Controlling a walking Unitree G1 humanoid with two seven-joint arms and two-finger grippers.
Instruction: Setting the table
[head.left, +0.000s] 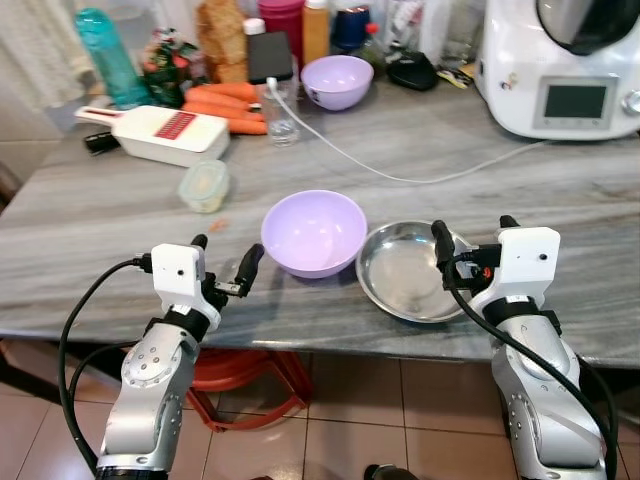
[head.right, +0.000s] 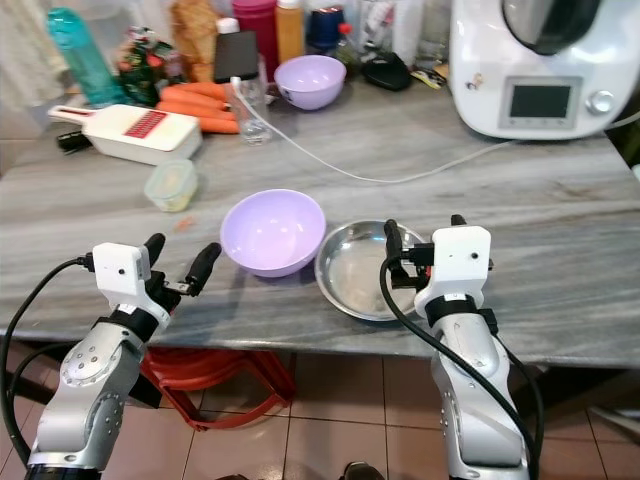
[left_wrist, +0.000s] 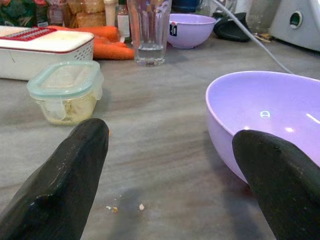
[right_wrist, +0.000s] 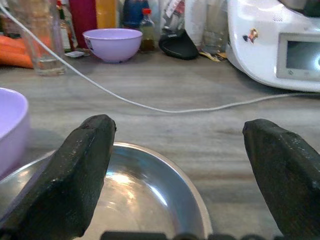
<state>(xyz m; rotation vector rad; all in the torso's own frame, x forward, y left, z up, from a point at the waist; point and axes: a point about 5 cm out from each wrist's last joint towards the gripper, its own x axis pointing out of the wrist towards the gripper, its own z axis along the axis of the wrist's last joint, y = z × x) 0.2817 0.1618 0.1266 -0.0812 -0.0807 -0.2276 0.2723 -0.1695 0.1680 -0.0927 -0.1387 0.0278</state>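
On the grey marble-patterned table (head.left: 120, 210), near its front edge, I see a lavender bowl (head.left: 313, 232) with nothing in it, touching a shallow steel dish (head.left: 405, 272) that also holds nothing. My left gripper (head.left: 224, 262) hovers just beside the bowl with its fingers spread apart, holding nothing. My right gripper (head.left: 474, 236) sits over the far-right rim of the steel dish, fingers likewise wide apart. Further back stands a small lidded tub (head.left: 204, 185) with pale food inside, a drinking glass (head.left: 281, 112) with a little water at the bottom, and a second lavender bowl (head.left: 337, 81). Carrots (head.left: 222, 105) lie behind a white grater box (head.left: 165, 133).
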